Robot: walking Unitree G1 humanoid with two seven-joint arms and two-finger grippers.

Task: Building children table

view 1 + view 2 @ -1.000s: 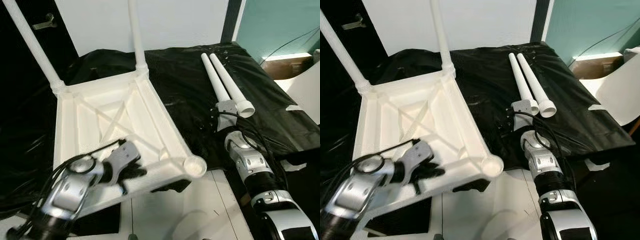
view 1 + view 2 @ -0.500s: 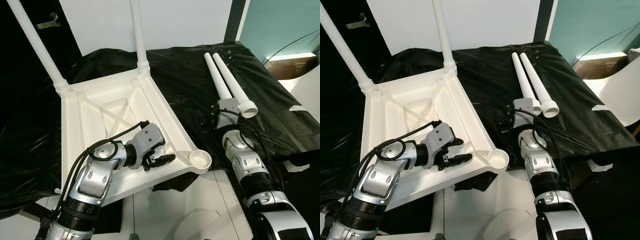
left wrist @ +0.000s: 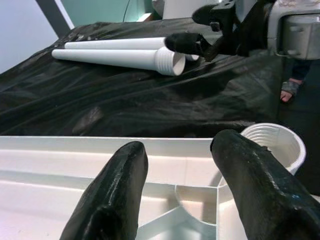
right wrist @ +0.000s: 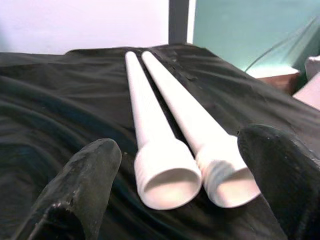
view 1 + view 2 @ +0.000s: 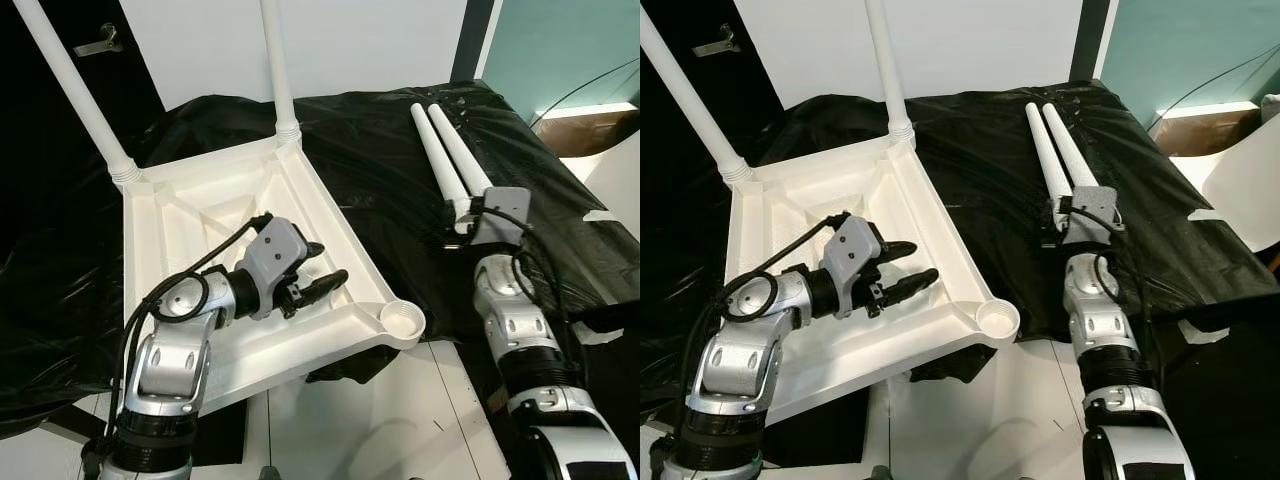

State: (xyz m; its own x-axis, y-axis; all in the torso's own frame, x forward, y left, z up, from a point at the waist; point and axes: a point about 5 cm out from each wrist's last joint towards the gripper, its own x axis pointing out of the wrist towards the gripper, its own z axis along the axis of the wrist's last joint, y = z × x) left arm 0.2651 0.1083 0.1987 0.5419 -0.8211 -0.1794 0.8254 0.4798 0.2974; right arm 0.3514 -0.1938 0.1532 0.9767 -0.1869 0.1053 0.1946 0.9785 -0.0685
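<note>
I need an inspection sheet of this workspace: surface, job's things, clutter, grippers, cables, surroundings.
Surface: black plastic sheet, wrinkled, over a raised surface.
Job's things: white tabletop upside down, two legs fitted at its far corners, near corner socket empty; two loose legs side by side on the sheet.
Clutter: nothing seen.
Grippers: left gripper open above the tabletop's underside; right gripper open, a finger either side of the loose legs' threaded ends.
Cables: black cables looped on both wrists.
Surroundings: white wall, teal panel, white floor.
</note>
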